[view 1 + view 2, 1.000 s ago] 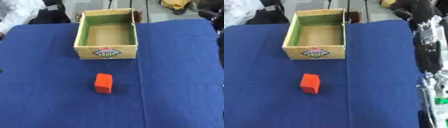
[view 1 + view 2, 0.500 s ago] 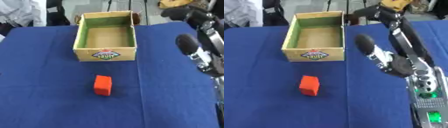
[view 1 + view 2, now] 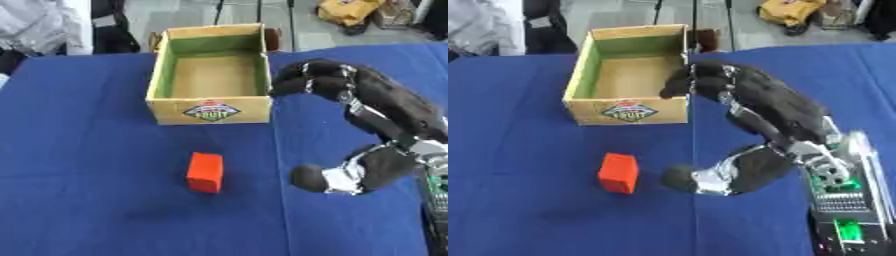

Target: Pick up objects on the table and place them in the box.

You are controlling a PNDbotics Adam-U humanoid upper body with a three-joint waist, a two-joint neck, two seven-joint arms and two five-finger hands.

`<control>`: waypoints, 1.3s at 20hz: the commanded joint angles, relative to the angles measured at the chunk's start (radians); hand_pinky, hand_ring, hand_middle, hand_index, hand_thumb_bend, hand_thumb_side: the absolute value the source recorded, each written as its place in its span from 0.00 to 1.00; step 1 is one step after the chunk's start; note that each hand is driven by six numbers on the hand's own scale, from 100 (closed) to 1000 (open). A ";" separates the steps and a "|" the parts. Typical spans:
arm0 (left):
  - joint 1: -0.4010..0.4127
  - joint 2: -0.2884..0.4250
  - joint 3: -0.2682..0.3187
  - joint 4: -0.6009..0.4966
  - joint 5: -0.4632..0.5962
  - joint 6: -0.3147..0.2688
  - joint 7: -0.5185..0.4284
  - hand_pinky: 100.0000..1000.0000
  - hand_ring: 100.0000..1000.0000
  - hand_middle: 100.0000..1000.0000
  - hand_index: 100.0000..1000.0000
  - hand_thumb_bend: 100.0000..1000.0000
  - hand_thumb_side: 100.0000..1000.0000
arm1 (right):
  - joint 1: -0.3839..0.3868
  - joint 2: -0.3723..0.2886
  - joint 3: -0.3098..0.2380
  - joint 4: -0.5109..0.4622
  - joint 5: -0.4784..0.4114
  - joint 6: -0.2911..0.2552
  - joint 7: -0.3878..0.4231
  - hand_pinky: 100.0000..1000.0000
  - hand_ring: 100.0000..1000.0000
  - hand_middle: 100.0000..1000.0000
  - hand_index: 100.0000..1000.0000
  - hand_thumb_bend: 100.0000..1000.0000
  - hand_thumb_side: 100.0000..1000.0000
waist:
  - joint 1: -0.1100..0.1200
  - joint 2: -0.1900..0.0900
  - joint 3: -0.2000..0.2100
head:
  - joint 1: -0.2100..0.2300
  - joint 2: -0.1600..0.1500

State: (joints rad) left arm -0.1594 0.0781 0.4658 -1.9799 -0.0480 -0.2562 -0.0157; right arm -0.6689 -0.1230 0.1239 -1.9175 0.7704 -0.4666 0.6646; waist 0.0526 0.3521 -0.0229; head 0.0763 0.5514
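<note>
Table: I've got the blue cloth [image 3: 79,150] filling my view, nothing held anywhere on it.
Box: the cardboard box [image 3: 211,109] sits at the far middle, green lined, interior bare, fruit label facing me.
Block: the red block [image 3: 206,172] stands on the cloth near the box's front wall, apart from it.
Right hand: my right hand [image 3: 372,107] reaches in from the right, just right of the block, fingers [image 3: 302,82] and thumb [image 3: 311,178] spread wide, gripping nothing.
Left hand: outside both views.

right hand [image 3: 367,100] spread wide, fingers bent, thumb low
</note>
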 commanded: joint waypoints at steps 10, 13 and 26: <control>-0.005 0.011 0.003 -0.020 0.002 0.000 -0.003 0.39 0.54 0.64 0.93 0.51 0.99 | -0.025 -0.007 -0.005 -0.002 0.023 -0.036 0.063 0.79 0.84 0.74 0.79 0.60 1.00 | -0.003 -0.022 0.001 | 0.000 -0.017; -0.007 0.013 0.003 -0.020 0.003 0.001 -0.003 0.39 0.54 0.64 0.93 0.50 0.99 | -0.031 -0.015 0.006 0.012 0.055 -0.012 0.045 0.78 0.83 0.73 0.78 0.61 1.00 | -0.006 -0.023 0.001 | 0.001 -0.018; -0.007 0.016 0.002 -0.020 0.005 0.005 0.003 0.39 0.54 0.63 0.93 0.50 0.98 | -0.094 -0.017 0.081 0.061 0.224 0.152 0.082 0.66 0.72 0.65 0.74 0.71 1.00 | -0.009 -0.028 0.006 | -0.002 -0.022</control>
State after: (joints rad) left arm -0.1596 0.0782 0.4658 -1.9799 -0.0461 -0.2523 -0.0141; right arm -0.7436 -0.1359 0.1990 -1.8490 0.9741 -0.3307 0.7359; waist 0.0434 0.3460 -0.0194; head 0.0762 0.5426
